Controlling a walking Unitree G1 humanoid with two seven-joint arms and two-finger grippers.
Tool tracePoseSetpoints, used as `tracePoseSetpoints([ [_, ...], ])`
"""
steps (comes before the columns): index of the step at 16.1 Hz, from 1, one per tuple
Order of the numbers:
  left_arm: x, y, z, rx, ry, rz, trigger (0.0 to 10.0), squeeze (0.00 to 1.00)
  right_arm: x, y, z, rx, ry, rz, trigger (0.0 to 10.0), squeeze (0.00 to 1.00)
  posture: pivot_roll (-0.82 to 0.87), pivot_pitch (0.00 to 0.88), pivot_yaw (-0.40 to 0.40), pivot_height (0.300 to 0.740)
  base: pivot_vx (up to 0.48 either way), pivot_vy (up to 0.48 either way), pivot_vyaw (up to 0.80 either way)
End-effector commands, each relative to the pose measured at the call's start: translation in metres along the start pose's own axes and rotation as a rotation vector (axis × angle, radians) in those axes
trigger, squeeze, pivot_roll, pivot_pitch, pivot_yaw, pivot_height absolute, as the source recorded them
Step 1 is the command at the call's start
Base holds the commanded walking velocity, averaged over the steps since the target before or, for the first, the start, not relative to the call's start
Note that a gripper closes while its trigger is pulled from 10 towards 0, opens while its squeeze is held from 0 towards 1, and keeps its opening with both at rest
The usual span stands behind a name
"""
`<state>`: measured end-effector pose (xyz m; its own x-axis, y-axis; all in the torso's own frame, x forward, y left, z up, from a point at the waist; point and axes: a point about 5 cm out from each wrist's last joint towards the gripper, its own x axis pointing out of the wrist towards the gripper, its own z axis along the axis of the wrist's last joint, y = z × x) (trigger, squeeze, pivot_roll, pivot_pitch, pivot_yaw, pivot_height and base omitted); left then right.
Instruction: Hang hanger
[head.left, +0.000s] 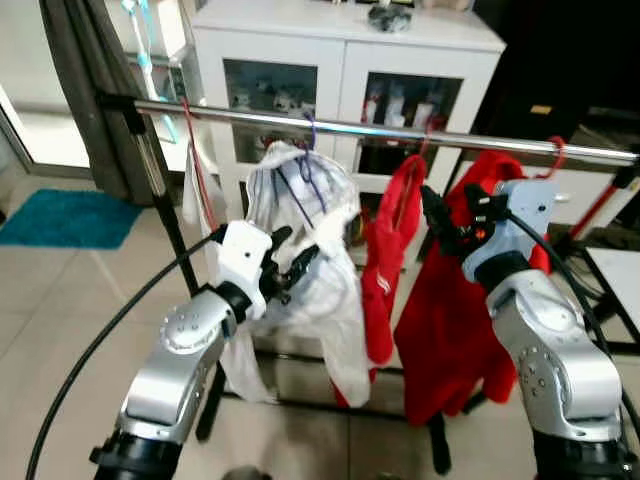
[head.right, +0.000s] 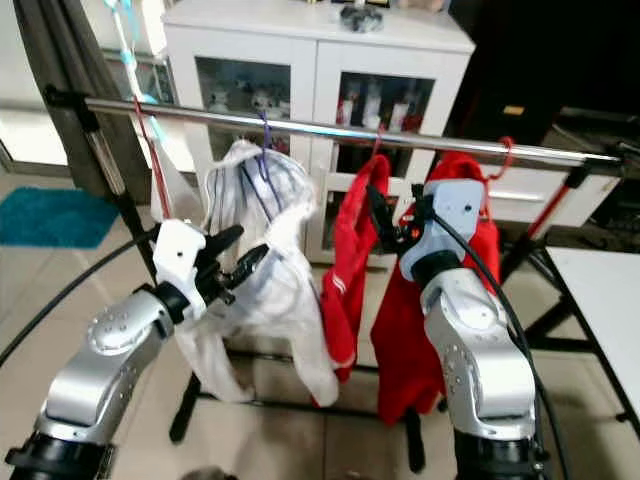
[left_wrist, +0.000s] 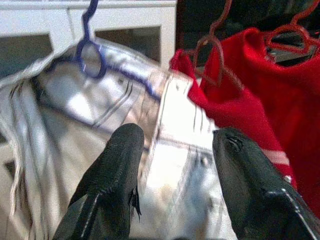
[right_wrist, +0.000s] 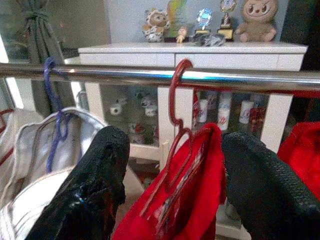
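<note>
A chrome rail (head.left: 400, 131) carries several hangers. A blue hanger (head.left: 310, 134) hooked on it holds a white striped shirt (head.left: 325, 290). My left gripper (head.left: 295, 262) is open just in front of that shirt, nothing between its fingers (left_wrist: 115, 180). A red hanger (right_wrist: 177, 90) with a narrow red garment (head.left: 385, 260) hangs to the right of the shirt. My right gripper (head.left: 435, 215) is open beside this garment, just below the rail, holding nothing. A larger red garment (head.left: 450, 330) on another red hanger (head.left: 555, 152) hangs behind my right arm.
At the rail's left end a red hanger (head.left: 190, 130) holds white cloth. A white glass-door cabinet (head.left: 340, 60) stands behind the rack, a grey curtain (head.left: 90, 80) at the left. A teal mat (head.left: 60, 215) lies on the tiled floor; a white table edge (head.left: 620, 280) is at right.
</note>
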<state>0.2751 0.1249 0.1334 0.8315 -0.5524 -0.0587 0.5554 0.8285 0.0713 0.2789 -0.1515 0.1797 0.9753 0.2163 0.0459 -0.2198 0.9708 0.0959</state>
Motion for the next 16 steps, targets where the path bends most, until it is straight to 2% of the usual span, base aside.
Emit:
tracePoseSetpoints([
  [1,-0.001,0.004,0.001,0.003,0.008,0.026,10.0,0.0,-0.001,0.004,-0.004,-0.006,0.023,0.011,10.0,0.0,0.03,0.0,-0.027,0.723,0.0,0.0,0.0],
  [5,-0.005,0.006,-0.002,-0.003,0.029,0.045,10.0,0.0,-0.012,0.004,-0.017,0.01,0.064,-0.027,10.0,0.0,0.03,0.0,-0.018,0.723,0.0,0.0,0.0],
  [8,-0.009,0.015,-0.003,-0.069,0.034,0.157,10.0,0.0,-0.021,0.008,-0.033,0.002,0.122,-0.011,10.0,0.0,0.03,0.0,-0.02,0.723,0.0,0.0,0.0],
  [9,-0.01,0.019,-0.004,-0.097,0.034,0.203,10.0,0.0,-0.026,0.007,-0.045,-0.017,0.18,-0.02,10.0,0.0,0.03,0.0,-0.021,0.723,0.0,0.0,0.0],
  [13,-0.01,0.018,-0.009,-0.096,0.062,0.212,10.0,0.0,-0.032,0.006,-0.06,0.018,0.25,-0.055,10.0,0.0,0.02,0.0,-0.022,0.723,0.0,0.0,0.0],
  [16,-0.011,0.014,-0.011,-0.073,0.075,0.204,10.0,0.0,-0.035,0.008,-0.068,0.0,0.287,-0.049,10.0,0.0,0.02,0.0,-0.027,0.723,0.0,0.0,0.0],
])
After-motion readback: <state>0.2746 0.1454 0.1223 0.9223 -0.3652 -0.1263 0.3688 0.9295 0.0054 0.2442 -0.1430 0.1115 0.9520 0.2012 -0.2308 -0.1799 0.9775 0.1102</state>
